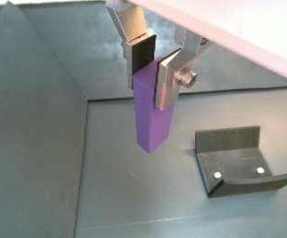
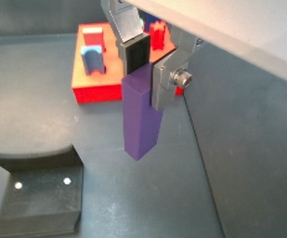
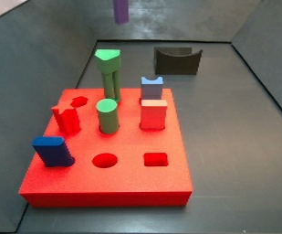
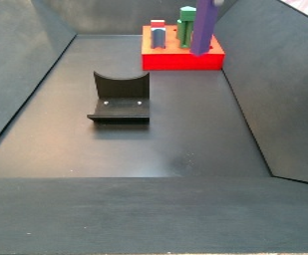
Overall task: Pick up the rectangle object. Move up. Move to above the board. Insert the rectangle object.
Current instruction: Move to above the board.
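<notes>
In both wrist views my gripper is shut on the upper end of the rectangle object, a purple bar that hangs upright below the fingers, well clear of the floor. Both side views show only the bar, at the frame's upper edge; the gripper itself is cut off there. The board is a thick red slab on the floor with a round hole and a square hole open near its front. The bar hangs high, off to one side of the board.
Green pegs, a red-pink block, a dark blue block and other short pieces stand in the board. The dark fixture stands on the floor. Grey walls enclose the workspace.
</notes>
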### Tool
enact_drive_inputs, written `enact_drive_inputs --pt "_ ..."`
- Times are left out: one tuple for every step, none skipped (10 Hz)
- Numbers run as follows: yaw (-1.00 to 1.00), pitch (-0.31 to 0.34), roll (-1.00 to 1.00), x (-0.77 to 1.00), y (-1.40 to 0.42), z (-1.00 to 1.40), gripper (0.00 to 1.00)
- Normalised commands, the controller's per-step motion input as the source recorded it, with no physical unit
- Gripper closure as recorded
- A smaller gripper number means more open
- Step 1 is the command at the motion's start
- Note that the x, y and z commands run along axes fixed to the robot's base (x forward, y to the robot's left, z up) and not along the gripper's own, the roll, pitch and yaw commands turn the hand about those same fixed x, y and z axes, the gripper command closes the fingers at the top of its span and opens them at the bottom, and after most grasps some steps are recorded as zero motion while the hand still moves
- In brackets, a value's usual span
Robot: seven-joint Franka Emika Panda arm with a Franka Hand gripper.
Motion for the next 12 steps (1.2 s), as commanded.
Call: enact_drive_inputs --pt "0.01 0.092 0.07 0.05 -0.07 1.0 1.0" --pt "0.01 0.089 0.07 0.05 -0.07 1.0 1.0" --pt "0.02 0.087 0.08 0.04 -0.06 1.0 1.0" --pt "0.02 0.091 0.08 0.04 -0.06 1.0 1.0" --pt "0.02 0.09 0.08 0.04 -0.05 1.0 1.0" --pt "0.02 0.09 0.07 0.03 -0.04 0.97 1.0" --pt "0.02 0.089 0.07 0.03 -0.03 0.81 1.0" --pt "0.02 0.089 0.07 0.02 -0.02 0.59 1.0" --pt "0.02 0.087 0.07 0.01 -0.01 0.43 1.0" --pt "0.02 0.087 0.07 0.01 -0.01 0.27 1.0" --pt "1.0 0.071 0.02 0.19 -1.0 -0.13 1.0" --pt "1.0 0.067 0.02 0.2 -1.0 -0.14 1.0"
